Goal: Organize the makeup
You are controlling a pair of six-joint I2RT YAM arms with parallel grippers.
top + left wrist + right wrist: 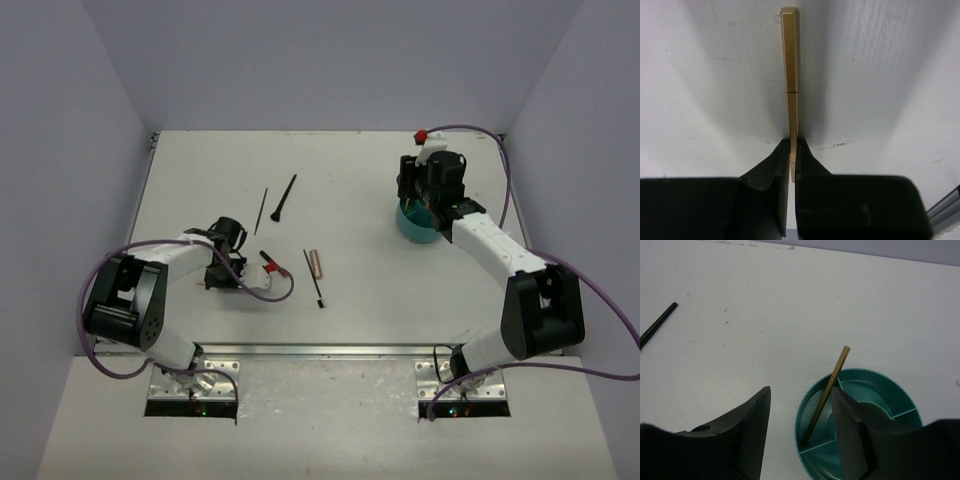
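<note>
My left tool (793, 150) is pinched on the gold stick (790, 65) at its end; I'd lift slow, level, toward the teal container (875, 371); right tool (800, 407) hangs open above it

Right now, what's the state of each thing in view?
left tool, shut on gold stick
right tool, open, above teal divided container
second stick, leaning inside container, top past rim
red-black pencil, loose on table
beige tube, loose on table
black brush, loose on table
</note>
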